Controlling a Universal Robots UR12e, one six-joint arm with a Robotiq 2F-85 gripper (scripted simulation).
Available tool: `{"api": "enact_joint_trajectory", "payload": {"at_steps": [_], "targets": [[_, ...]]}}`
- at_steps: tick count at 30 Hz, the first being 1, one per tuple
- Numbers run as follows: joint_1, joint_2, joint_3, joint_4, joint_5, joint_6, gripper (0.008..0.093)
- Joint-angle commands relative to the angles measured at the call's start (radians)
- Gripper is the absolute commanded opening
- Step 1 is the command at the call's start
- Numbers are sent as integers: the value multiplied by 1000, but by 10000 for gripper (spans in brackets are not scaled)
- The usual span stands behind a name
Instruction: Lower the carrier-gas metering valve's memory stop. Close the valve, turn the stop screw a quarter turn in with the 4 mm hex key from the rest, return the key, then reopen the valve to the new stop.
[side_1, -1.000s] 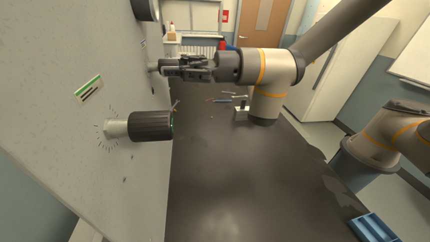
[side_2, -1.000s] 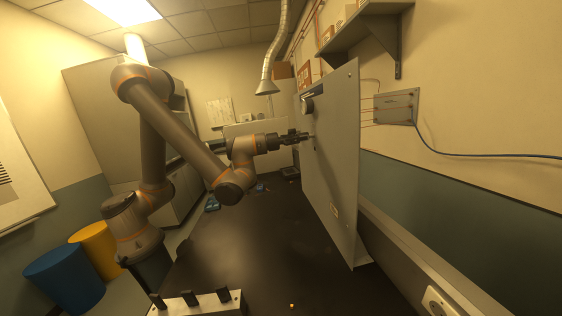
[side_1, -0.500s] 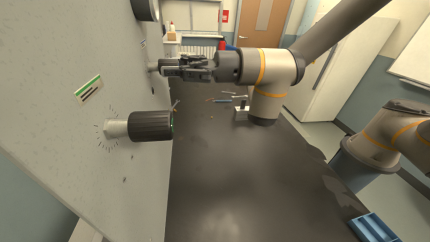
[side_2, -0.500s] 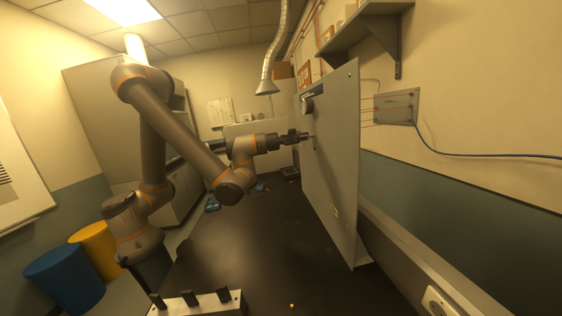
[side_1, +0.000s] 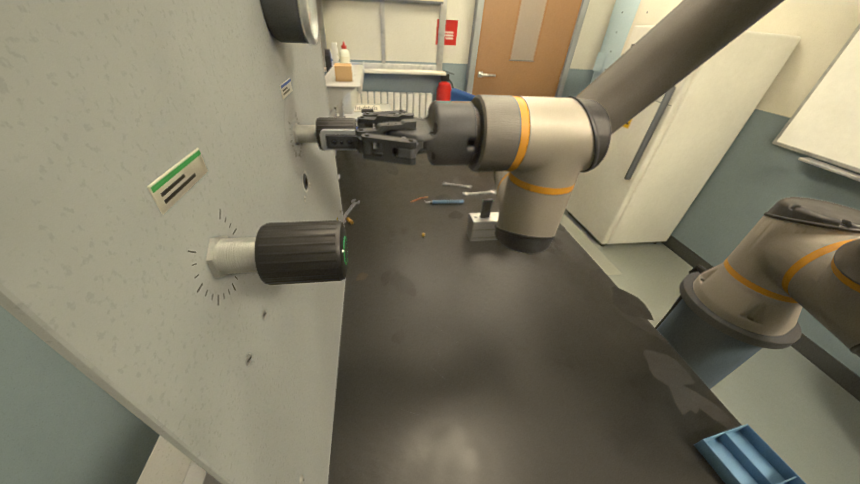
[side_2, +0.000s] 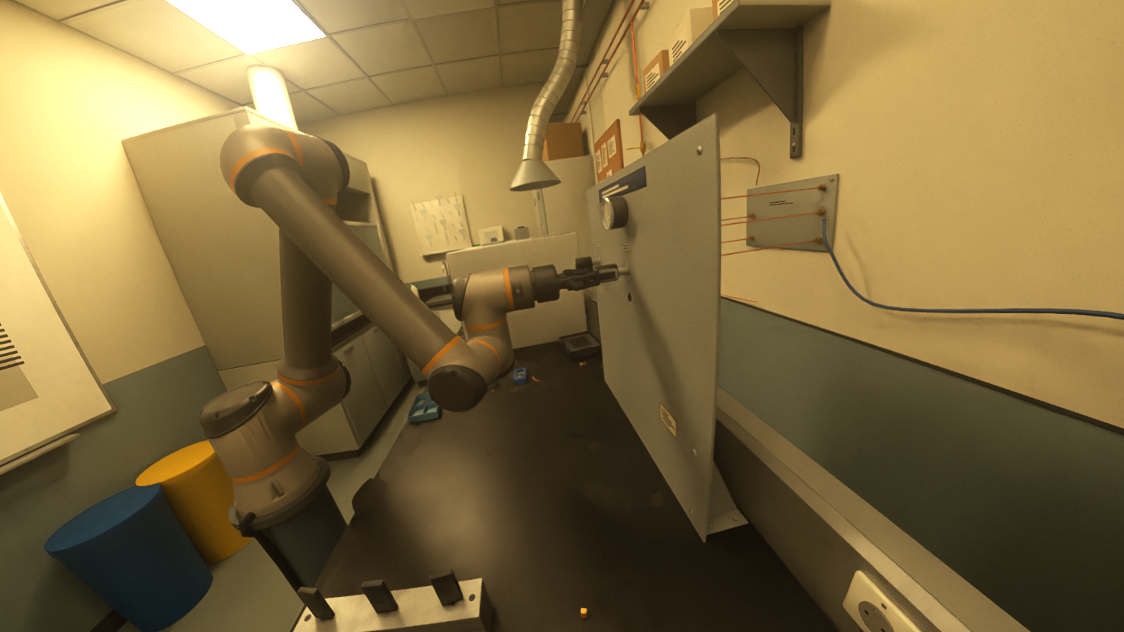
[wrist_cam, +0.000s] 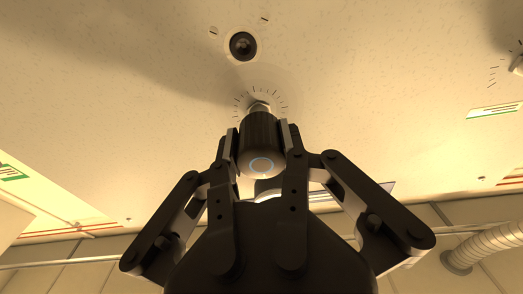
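The metering valve's dark ribbed knob (wrist_cam: 260, 139) is partly covered by my fingers; it sticks out of the grey panel on a short metal stem, ringed by tick marks, with a blue ring on its end face. The recessed stop screw (wrist_cam: 243, 45) sits in the panel just beyond the knob, seen also as a dark hole (side_1: 305, 180). A grey switch block (side_1: 481, 227) with three black levers stands on the dark bench, behind my wrist. My gripper (side_1: 330, 139) (side_2: 605, 272) (wrist_cam: 259, 137) reaches level into the panel and is closed around the valve knob.
The tilted grey panel (side_2: 660, 330) stands along the bench's wall side and carries a second, larger knob (side_1: 299, 252) with a green ring and a round gauge (side_2: 614, 212). Small tools (side_1: 457, 194) lie on the far bench. A blue tray (side_1: 749, 460) sits at the near corner.
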Motion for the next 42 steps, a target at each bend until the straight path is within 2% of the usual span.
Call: {"api": "enact_joint_trajectory", "payload": {"at_steps": [1,16,42], "targets": [[1,0,-1,1,2,0,370],[1,0,-1,1,2,0,80],[1,0,-1,1,2,-50,80]]}}
